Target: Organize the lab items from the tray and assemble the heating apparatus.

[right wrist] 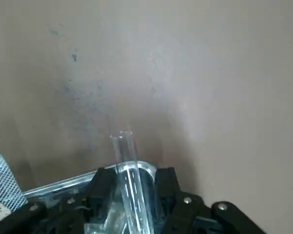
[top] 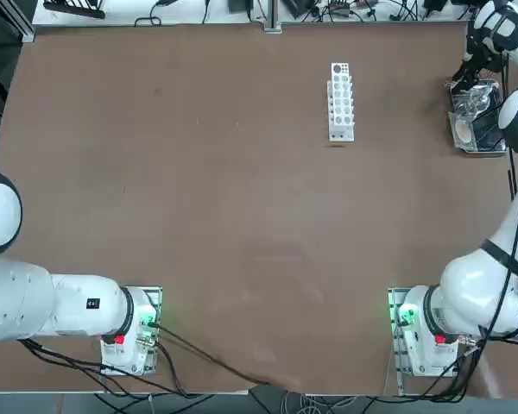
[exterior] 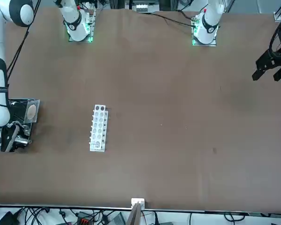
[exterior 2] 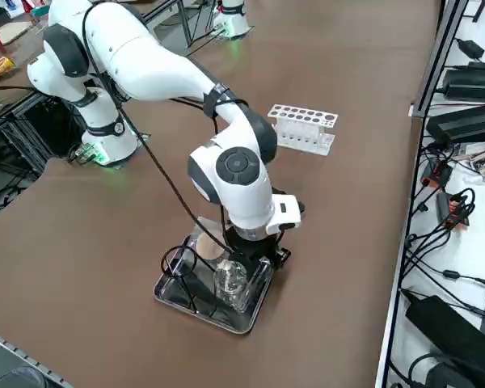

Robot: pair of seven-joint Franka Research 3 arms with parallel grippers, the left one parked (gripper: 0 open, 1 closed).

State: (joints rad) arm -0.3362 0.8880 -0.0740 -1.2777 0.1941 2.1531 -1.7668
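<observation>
Okay, right gripper (right wrist: pixel 132 183) pinches a glass test tube (right wrist: pixel 128 168) over the tray (exterior 2: pixel 214 311); I'd lift straight up, slowly, clear of the rim.

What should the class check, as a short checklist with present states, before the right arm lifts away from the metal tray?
1. Right claw is over the tray at the table's far right corner: ok.
2. A clear glass tube stands between the claw's fingers: ok.
3. Grip on the tube is firm: cannot tell.
4. Path to the white holed rack has nothing in the way on the table: ok.
5. Dark wire-legged stand and mesh square are in the tray, out of the claw's way: ok.
6. Other glassware in the tray won't be dragged along: cannot tell.
</observation>
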